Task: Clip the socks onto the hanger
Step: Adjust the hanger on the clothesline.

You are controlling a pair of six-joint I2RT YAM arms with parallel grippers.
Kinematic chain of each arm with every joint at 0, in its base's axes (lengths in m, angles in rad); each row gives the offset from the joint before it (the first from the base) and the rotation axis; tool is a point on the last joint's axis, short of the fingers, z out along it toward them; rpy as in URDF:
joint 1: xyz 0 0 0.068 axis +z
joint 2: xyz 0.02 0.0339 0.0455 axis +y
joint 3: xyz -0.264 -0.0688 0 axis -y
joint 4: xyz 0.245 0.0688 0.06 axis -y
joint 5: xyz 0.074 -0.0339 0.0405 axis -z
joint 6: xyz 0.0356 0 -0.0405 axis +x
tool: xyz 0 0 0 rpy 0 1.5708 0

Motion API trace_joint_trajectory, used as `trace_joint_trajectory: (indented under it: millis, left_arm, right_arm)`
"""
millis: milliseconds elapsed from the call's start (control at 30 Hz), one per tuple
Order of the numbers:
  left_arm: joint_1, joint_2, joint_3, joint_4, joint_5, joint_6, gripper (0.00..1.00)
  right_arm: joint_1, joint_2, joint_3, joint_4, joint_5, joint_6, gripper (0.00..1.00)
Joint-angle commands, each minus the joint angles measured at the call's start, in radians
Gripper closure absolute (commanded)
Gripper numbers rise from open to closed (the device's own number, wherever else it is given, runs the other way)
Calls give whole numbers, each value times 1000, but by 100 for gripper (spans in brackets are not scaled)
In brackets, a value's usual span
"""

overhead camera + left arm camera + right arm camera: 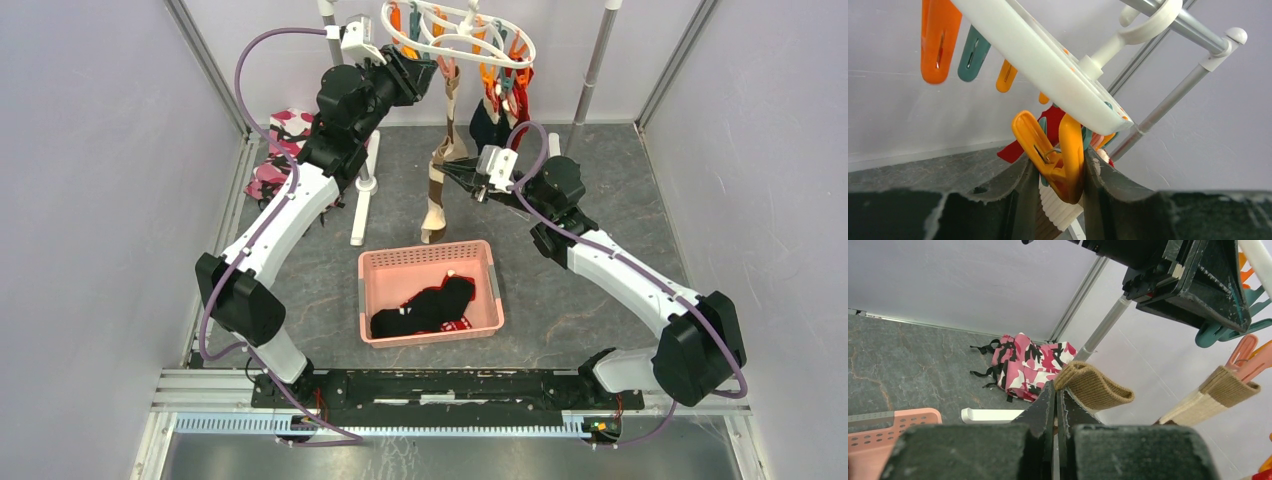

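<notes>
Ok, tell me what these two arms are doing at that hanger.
The left gripper clasps an orange clip under the white hanger, a ribbed sock cuff just below it. The right gripper is shut on a beige sock, held up near the hanger. More socks lie in the pink basket.

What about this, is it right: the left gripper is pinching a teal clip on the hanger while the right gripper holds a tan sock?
No. The clip the left gripper pinches on the hanger is orange, not teal; the left wrist view shows it. The right gripper does hold a tan sock.
</notes>
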Motion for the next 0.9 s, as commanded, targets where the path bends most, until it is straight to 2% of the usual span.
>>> trace_joint_trajectory:
  millis: [0, 133, 267, 333, 533, 867]
  left_arm:
    - [-7, -43, 43, 15, -16, 41, 69]
    - [-10, -46, 42, 15, -16, 42, 77]
    - [-12, -52, 38, 15, -20, 36, 77]
    - [-12, -56, 34, 11, -30, 32, 74]
    - [-12, -56, 37, 2, -62, 41, 54]
    - [-12, -54, 48, 7, -63, 53, 46]
  right_arm:
    - [4, 9, 70, 11, 23, -19, 100]
    - [3, 21, 92, 6, 26, -27, 100]
    - [5, 33, 113, 0, 26, -31, 100]
    - [6, 36, 117, 0, 25, -32, 100]
    - [8, 38, 114, -4, 26, -34, 100]
    - [7, 33, 113, -11, 28, -43, 100]
